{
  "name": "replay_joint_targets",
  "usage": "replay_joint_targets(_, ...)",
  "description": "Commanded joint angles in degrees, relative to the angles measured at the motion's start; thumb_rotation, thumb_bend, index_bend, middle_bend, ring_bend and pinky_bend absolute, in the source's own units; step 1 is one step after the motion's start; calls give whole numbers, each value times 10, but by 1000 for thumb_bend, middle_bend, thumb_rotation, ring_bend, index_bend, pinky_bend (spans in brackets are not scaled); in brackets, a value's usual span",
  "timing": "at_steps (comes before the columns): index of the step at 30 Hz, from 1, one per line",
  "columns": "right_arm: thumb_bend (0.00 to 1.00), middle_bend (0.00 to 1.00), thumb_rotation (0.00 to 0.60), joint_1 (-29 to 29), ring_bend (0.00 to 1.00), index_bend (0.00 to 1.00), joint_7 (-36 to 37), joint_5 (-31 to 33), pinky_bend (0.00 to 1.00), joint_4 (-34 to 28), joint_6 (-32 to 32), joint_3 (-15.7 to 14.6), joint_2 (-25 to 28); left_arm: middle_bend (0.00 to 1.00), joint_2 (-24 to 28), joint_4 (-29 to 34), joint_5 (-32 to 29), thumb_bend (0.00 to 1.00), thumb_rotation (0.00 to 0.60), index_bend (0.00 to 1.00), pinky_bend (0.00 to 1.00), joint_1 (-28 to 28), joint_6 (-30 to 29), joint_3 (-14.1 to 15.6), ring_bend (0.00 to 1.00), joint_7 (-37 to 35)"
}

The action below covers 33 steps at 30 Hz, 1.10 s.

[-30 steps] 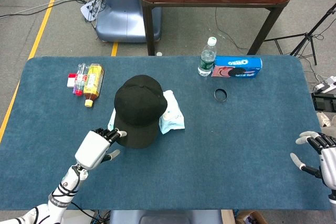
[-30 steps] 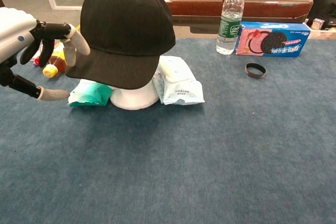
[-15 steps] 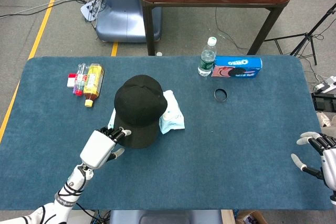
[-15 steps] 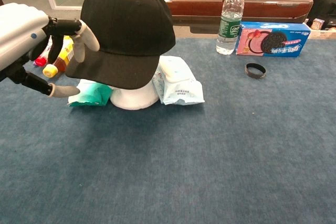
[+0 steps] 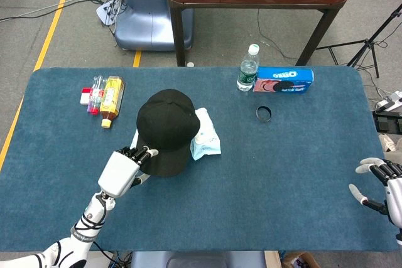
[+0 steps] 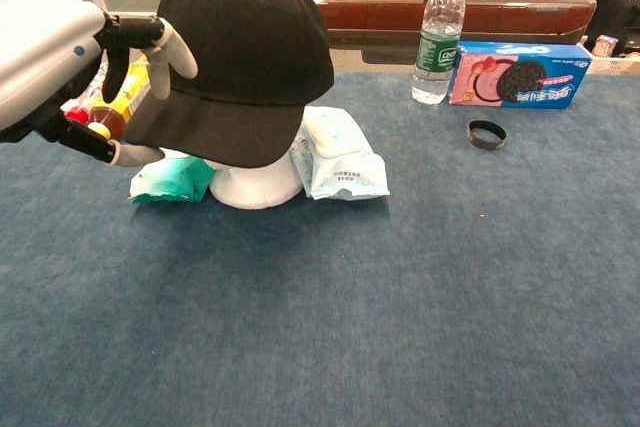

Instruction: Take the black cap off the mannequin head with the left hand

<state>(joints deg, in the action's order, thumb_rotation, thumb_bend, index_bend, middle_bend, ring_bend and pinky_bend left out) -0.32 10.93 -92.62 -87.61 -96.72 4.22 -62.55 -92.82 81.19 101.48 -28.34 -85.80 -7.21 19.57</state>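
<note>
**Cap on the head, left hand at its brim**

The black cap (image 6: pixel 245 52) covers nearly all of the white mannequin head (image 6: pixel 255 185); only its base shows. The left hand (image 6: pixel 60 67) is cut off by the chest view's edge, fingers above and thumb below the brim; whether they clamp it cannot be told. The right hand (image 5: pixel 384 186), partly cropped, rests with fingers apart. A water bottle (image 6: pixel 438 32) stands capped beside a cookie box (image 6: pixel 520 75).

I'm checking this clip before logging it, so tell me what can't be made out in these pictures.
- Mannequin head: the black cap covers all but its white base, both views.
- Left robot hand: chest view can't settle whether its fingers touch the brim.
- Right robot hand: cut by head view's right edge; absent from chest view.
- Small bottles: labels too small.
</note>
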Motion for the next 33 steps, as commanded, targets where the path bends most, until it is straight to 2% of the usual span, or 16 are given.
replay_joint_targets(1, 226, 389, 600, 0, 340, 480, 0, 0, 382, 0, 0, 0, 0, 512, -7, -13, 7, 0, 600, 396, 726, -2, -14, -4, 648, -7)
replay_joint_targets(16, 226, 389, 600, 0, 341, 480, 1, -1, 382, 1, 0, 0, 0, 515, -12, -41, 24, 4, 600, 422, 727, -10, -41, -4, 650, -33)
replay_joint_targets(19, 226, 389, 600, 0, 341, 480, 1, -1, 382, 1, 0, 0, 0, 516, -12, -45, 25, 54, 600, 426, 729, -10, -43, -3, 650, -35)
replay_joint_targets(27, 226, 389, 600, 0, 341, 480, -1, 0, 382, 1, 1, 0, 0, 520, -11, -51, 27, 283, 600, 435, 732, -11, -49, 0, 651, -39)
replay_joint_targets(33, 226, 389, 600, 0, 341, 480, -2, 0, 382, 0, 1, 0, 0, 522, -12, -53, 27, 388, 600, 444, 735, -11, -51, 2, 654, -42)
